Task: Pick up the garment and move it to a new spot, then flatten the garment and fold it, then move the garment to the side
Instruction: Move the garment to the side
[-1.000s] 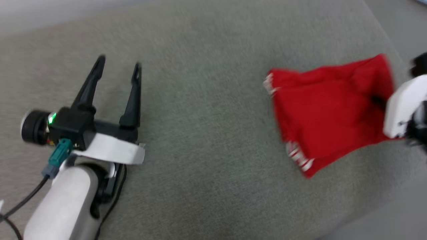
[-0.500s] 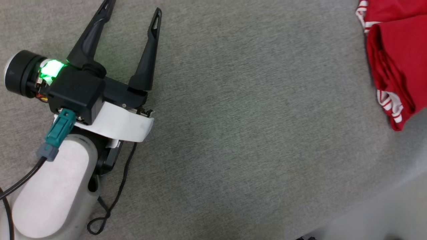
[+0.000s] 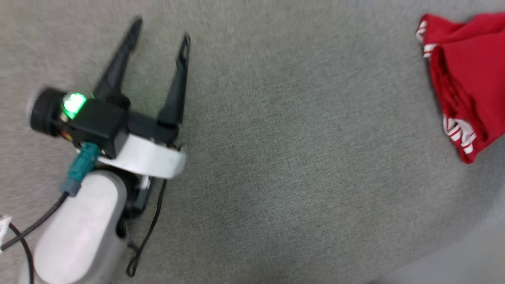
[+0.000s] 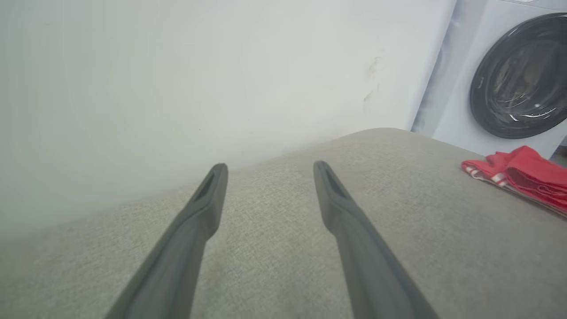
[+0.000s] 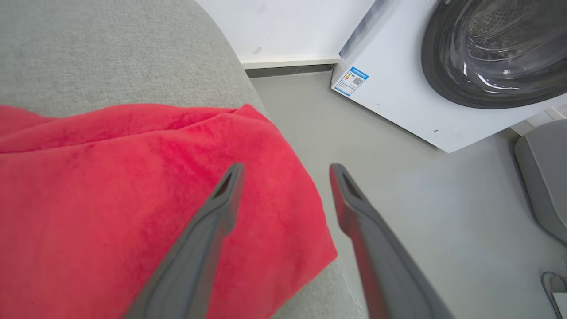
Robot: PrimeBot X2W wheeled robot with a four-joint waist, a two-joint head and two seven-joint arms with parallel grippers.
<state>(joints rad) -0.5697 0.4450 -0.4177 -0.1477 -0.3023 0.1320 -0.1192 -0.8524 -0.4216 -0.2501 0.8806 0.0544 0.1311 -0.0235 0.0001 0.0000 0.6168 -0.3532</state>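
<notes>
The garment (image 3: 469, 79), a red jersey folded into a bundle with red-white striped trim at its edges, lies at the right edge of the grey padded surface (image 3: 284, 157). My left gripper (image 3: 159, 33) hovers open over the surface's left part, far from the cloth, with nothing between its fingers. From the left wrist, the garment (image 4: 527, 175) lies low at the far right. In the right wrist view, my right gripper (image 5: 285, 170) stands open just above the garment (image 5: 133, 199), at its corner by the surface's edge, its fingers apart and holding nothing.
A white washing machine (image 5: 416, 88) with a dark round door stands on the grey floor (image 5: 398, 190) beside the surface. A white wall (image 4: 177, 88) runs behind the surface. A grey object (image 5: 545, 177) sits at the right on the floor.
My right gripper has opened and let go of the garment, which now rests on the surface. The head camera has swung left, so the garment sits at the picture's right edge.
</notes>
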